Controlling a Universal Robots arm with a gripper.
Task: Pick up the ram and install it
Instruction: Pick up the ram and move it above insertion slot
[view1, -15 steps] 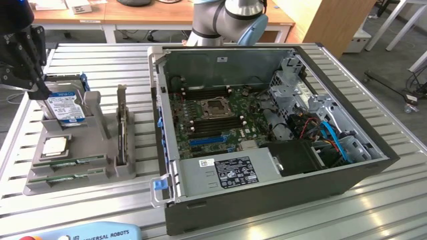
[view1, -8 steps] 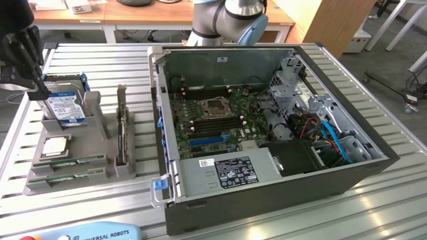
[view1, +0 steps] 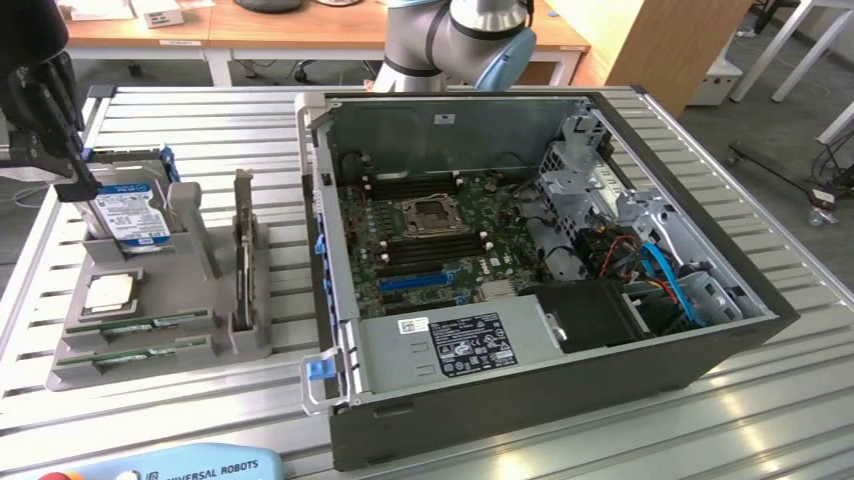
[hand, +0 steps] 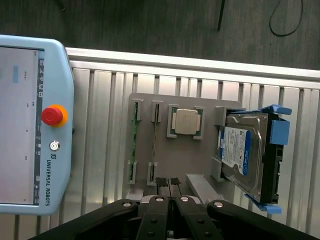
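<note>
The ram (view1: 131, 352) is a long, narrow, thin green board, far longer than it is tall, with small parts along its face too fine to make out. It stands on one long edge in the grey holder (hand: 180, 155), its two ends caught in slotted grey posts, so from above it shows as a slim green line. It sits in the holder's outermost slot, along the side farthest from the hard drive (hand: 245, 150), which leans upright in a blue frame at the holder's opposite side. The ram's long axis runs level, parallel to that outer side of the holder, with one end pointing toward the side where the dark card (view1: 243, 250) stands on edge and the other pointing away from it. A second stick (view1: 134, 322) of the same look stands parallel in the next slot inward, and the square silver chip (hand: 185, 122) lies flat further inward, between that stick and the hard drive. The end effector (hand: 168, 184) hangs above the holder, its fingers pressed together with nothing between them, apart from the ram. The holder rests on a slatted metal worktop (view1: 174, 130), with an open computer case (view1: 534, 390) beyond the card side and a light-blue controller (hand: 30, 125) beyond the ram side.
</note>
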